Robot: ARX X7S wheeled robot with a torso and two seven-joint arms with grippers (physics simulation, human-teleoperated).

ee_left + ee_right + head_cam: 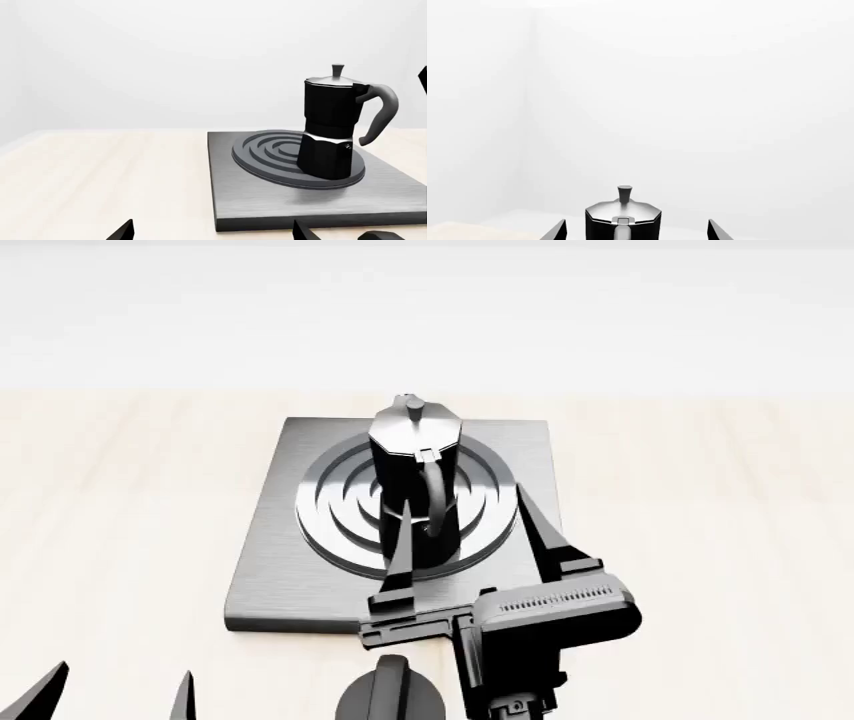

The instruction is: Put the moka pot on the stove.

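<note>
Glossy black moka pot [328, 135], brushed grey metal stove [267, 200], pale wood table [100, 175].

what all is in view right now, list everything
tall faceted black moka pot with silvery lid: one, black and silver, upright on the ring burner, handle toward the robot
flat square brushed grey metal stove: one, grey, on the table, centre of the head view
pale wooden table: one, light beige, under the stove
short black round dial knob: one, black, near edge of the stove
right tool: one, black, open, fingers either side of the pot's handle, not touching
left tool: one, black, open, low at the robot's left, holding nothing
</note>
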